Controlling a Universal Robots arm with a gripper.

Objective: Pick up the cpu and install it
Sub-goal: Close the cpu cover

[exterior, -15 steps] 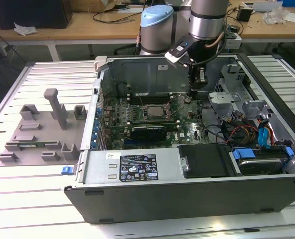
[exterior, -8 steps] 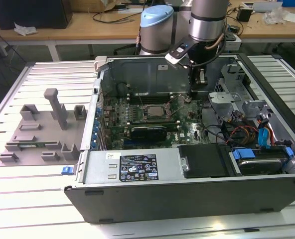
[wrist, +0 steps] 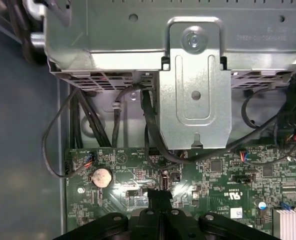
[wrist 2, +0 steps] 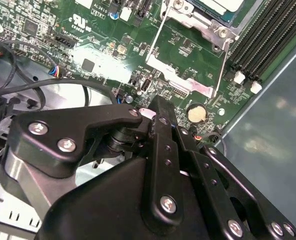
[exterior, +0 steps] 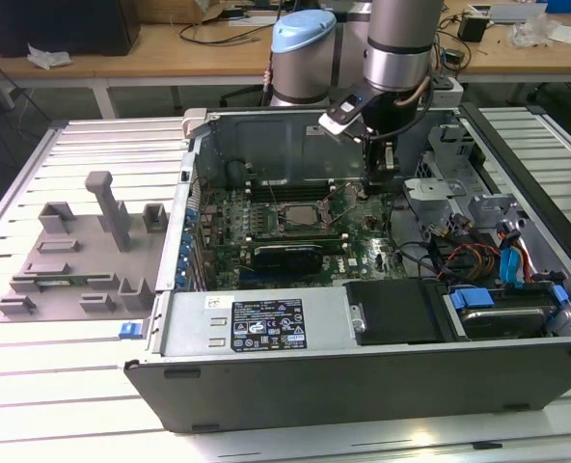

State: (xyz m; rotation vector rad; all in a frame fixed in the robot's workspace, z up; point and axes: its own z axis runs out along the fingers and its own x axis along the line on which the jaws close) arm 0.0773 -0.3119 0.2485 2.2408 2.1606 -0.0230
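Note:
The open computer case (exterior: pixel 266 386) lies on the table with its green motherboard (exterior: pixel 266 231) facing up. In the second wrist view, a pale silver flat chip with a darker rim, the cpu (wrist 2: pixel 223 5), lies inside the metal socket frame (wrist 2: pixel 198 22). The socket (exterior: pixel 300 214) sits mid-board in the exterior view. My gripper (exterior: pixel 383 178) hangs over the board toward the exterior view's right of the socket, near the coin battery (wrist 2: pixel 196 114). In both wrist views its black fingers (wrist 2: pixel 160 120) are pressed together just above the board, gripper (wrist: pixel 160 196) shut, with nothing seen between them.
A metal drive cage (wrist: pixel 195 75) and black cables (wrist: pixel 153 135) stand close to the gripper. The memory slots (wrist 2: pixel 268 35) run beside the socket, and a thin wire lever (wrist 2: pixel 155 42) slants along the frame. A grey fixture tray (exterior: pixel 73 251) lies at the exterior view's left.

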